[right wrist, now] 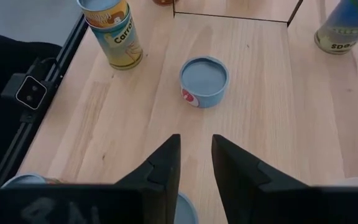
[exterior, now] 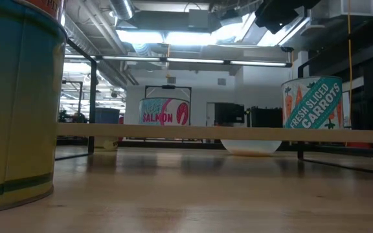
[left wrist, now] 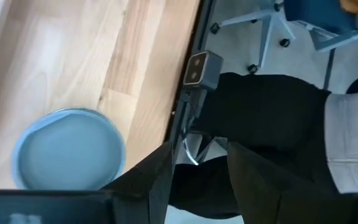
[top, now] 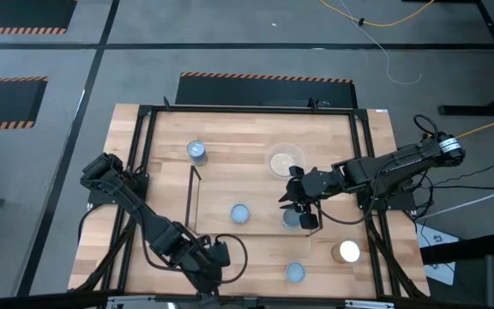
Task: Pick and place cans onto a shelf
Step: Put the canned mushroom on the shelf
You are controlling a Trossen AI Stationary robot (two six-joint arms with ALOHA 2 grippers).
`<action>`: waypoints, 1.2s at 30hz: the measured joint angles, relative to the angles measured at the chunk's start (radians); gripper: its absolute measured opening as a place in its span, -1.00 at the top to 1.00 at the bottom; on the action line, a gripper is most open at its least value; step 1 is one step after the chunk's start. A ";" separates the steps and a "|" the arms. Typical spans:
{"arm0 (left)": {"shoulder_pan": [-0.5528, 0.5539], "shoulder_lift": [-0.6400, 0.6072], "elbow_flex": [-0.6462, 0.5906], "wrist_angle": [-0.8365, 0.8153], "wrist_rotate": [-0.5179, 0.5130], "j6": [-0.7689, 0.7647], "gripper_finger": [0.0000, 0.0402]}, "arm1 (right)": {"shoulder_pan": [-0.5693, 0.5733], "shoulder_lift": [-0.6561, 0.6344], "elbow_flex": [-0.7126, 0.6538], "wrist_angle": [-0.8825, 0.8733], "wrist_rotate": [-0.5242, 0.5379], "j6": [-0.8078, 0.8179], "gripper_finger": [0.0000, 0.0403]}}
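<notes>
**Right claw over a can on the shelf**

Risk of knocking the can (top: 293, 221) over on descent, with fingers parted only narrowly above its top. Counter (top: 256, 129) carrying shelf (top: 193, 197) at the centre. Right claw (top: 301, 209) directly above that can, grasping nothing. Left claw (left wrist: 197, 180) released, at the near edge beside another can (left wrist: 70, 149).

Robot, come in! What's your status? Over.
Right gripper open above a can. Left gripper open, moving. A second can stands beside it.
</notes>
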 joint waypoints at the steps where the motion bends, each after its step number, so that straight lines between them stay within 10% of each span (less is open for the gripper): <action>1: 0.000 0.000 0.000 -0.006 -0.002 0.000 0.27 | 0.000 0.000 0.000 0.000 0.000 -0.001 0.52; 36: -0.001 0.078 -0.001 -0.109 -0.072 0.003 0.28 | 0.000 0.000 0.000 -0.002 0.000 -0.021 0.52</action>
